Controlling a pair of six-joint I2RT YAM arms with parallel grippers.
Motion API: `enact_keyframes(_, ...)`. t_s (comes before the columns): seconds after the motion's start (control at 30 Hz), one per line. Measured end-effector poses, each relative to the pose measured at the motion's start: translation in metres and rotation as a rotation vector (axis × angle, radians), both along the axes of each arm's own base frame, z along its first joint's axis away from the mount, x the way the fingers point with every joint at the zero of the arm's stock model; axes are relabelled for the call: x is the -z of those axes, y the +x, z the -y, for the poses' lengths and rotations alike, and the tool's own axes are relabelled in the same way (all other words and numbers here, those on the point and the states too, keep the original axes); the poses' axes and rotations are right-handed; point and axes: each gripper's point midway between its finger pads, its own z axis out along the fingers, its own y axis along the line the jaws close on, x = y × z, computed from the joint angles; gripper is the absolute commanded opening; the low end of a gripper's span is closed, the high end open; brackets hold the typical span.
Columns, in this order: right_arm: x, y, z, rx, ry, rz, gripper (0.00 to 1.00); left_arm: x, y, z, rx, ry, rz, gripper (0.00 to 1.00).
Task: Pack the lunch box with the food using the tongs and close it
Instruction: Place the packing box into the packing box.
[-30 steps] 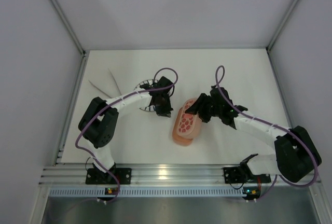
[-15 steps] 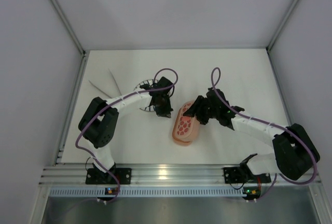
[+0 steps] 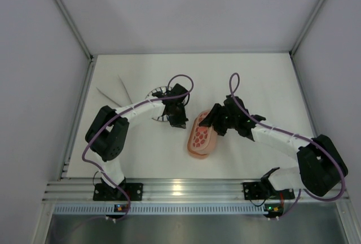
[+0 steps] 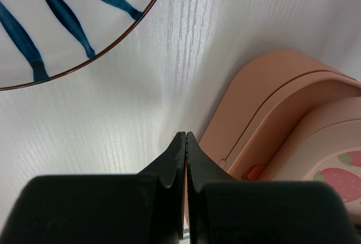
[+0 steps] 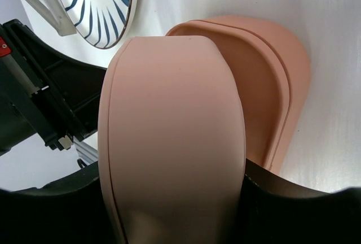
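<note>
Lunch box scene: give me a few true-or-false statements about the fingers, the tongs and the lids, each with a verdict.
1. The left fingers are pressed together with nothing between them. True.
2. The tongs are held by the left arm. False: they lie on the table at the far left, apart from both arms.
3. The right fingers flank the spotted pink lunch box lid. True.
4. The spotted lid lies on the plate. False: it sits on top of the pink box, beside the plate.
</note>
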Motion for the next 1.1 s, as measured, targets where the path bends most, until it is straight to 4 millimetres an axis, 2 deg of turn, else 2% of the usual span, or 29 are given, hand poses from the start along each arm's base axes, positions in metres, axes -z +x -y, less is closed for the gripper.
enact_keyframes(0.23,-0.006,0.003,0.000,0.002,-0.010,0.006,0.62,-0.001,0.000,0.001,0.002,-0.006,0.002,0.00)
enact_keyframes(1.1,-0.008,-0.005,0.025,0.019,-0.174,-0.041,0.63,-0.002,0.000,0.005,0.010,-0.027,0.000,0.00)
